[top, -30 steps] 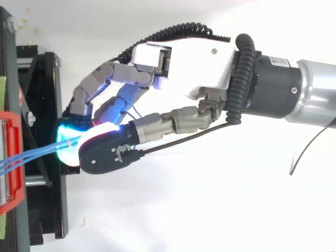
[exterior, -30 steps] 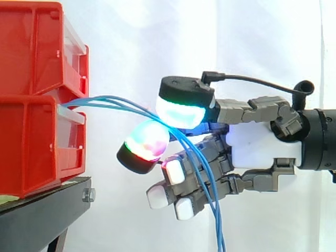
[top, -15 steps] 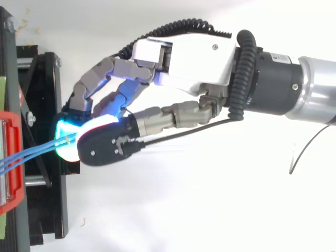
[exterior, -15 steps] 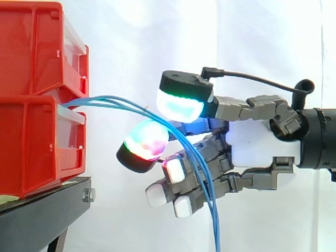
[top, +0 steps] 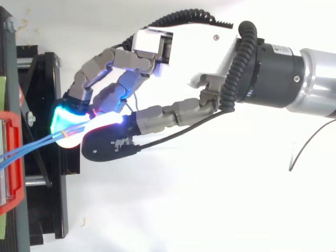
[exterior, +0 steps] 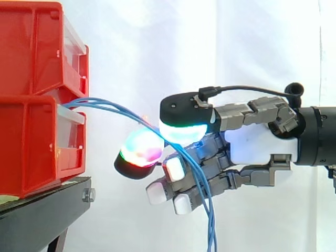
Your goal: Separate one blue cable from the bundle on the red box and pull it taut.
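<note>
Three thin blue cables (exterior: 113,106) leave the gap between two stacked red bins (exterior: 31,142) and arc right. They then hang down past my hand (exterior: 257,147). The hand reaches in from the right, level with the lower bin. Its thumb pad (exterior: 181,128) glows cyan and rests against a multicoloured fingertip (exterior: 139,149), with the cables running between them. I cannot tell how many strands are pinched. The other fingers curl below, behind the hanging strands. From above, the cables (top: 26,149) run from the red bin (top: 13,157) into the glowing pads under the hand (top: 189,47).
The bins stand on a black stand (exterior: 42,215) whose edge (top: 47,199) lies just left of the fingertips. A white curtain backs the scene. Open space lies below and to the right of the hand.
The thumb has come down onto the coloured fingertip, closing the gap over the cables. The hanging strands have drifted slightly left. The bins have not moved.
</note>
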Available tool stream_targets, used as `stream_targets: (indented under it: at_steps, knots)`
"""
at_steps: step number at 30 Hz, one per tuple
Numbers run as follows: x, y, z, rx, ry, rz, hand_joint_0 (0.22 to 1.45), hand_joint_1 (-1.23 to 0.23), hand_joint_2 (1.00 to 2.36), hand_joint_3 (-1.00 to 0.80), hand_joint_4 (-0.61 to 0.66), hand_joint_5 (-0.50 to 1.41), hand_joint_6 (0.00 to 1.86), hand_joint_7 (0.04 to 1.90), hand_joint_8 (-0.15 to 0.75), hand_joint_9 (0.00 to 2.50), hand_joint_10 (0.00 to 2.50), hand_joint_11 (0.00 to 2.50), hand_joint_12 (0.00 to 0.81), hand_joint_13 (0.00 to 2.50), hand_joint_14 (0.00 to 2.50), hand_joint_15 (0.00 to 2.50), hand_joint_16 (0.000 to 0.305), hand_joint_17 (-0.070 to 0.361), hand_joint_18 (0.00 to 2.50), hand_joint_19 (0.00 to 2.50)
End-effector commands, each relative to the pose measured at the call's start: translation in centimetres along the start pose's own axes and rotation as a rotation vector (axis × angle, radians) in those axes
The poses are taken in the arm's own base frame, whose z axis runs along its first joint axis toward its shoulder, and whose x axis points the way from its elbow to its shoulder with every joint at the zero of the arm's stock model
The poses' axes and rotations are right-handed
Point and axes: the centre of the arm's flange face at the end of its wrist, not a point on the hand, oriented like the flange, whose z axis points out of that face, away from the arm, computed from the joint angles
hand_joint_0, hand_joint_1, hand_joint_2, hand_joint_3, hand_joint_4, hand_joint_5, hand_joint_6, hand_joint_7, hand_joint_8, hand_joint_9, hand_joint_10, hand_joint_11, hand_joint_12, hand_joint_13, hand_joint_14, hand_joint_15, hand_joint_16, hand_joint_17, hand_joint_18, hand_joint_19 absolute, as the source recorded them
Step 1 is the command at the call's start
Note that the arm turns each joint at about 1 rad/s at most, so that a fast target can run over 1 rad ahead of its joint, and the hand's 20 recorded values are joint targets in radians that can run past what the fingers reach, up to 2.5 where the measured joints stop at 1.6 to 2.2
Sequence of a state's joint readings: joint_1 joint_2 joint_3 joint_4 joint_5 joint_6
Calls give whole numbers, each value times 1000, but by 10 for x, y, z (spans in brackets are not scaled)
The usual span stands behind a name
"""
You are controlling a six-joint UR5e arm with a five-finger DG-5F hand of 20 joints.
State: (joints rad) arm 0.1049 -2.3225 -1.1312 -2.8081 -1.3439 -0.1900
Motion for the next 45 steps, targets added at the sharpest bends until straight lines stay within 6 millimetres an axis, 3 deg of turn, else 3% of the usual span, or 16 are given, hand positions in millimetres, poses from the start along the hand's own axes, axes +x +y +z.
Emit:
stream_targets:
  at_steps: [1, 4, 6, 12, 16, 19, 21, 26, 34, 39, 45]
  knots:
    - [-1, 0, 0, 1, 1, -5, 644, -782, 1001, -38, 188, -155, 876, 535, 328, 981, 16, 602, 383, 726, 13, 352, 56, 126, 715, 502]
    - [-3, 6, -1, 1, 10, -15, 602, -794, 1015, -155, 185, -164, 872, 563, 298, 958, 20, 614, 348, 700, 16, 369, 49, 110, 660, 539]
    - [-5, 7, -2, 8, 12, -26, 566, -755, 1009, -373, 152, -160, 882, 601, 288, 961, 19, 618, 335, 695, 15, 371, 46, 103, 645, 562]
    - [-5, 9, -5, 24, 17, -35, 519, -611, 1000, -497, 140, -128, 861, 664, 306, 1067, 20, 581, 346, 771, 15, 371, 47, 105, 717, 566]
    - [-6, 7, -6, 36, 18, -38, 560, -641, 1004, -442, 124, -122, 863, 708, 299, 1099, 21, 596, 336, 790, 15, 372, 44, 100, 721, 575]
    - [-5, 9, -6, 34, 20, -38, 598, -704, 1015, -285, 88, -130, 890, 746, 288, 1077, 19, 610, 331, 790, 17, 379, 44, 98, 717, 562]
    - [-4, 9, -6, 32, 31, -37, 619, -750, 1018, -188, 25, -137, 919, 738, 292, 1060, 20, 642, 329, 789, 16, 383, 44, 98, 717, 560]
    - [1, 9, -6, 31, 42, -38, 668, -797, 1021, -139, -81, -147, 966, 710, 287, 1059, 23, 650, 329, 789, 15, 381, 44, 98, 725, 543]
    - [5, 9, -6, 30, 46, -36, 743, -837, 1012, -349, -112, -157, 968, 681, 255, 1060, 22, 646, 317, 798, 16, 375, 42, 94, 738, 532]
    - [7, 8, -8, 43, 52, -39, 644, -765, 1004, -447, 10, -132, 938, 725, 264, 1126, 20, 623, 318, 823, 16, 384, 41, 93, 759, 574]
    - [10, 8, -9, 51, 58, -38, 594, -617, 1000, -500, -119, -97, 904, 845, 230, 1212, 22, 583, 310, 856, 16, 383, 40, 89, 775, 608]
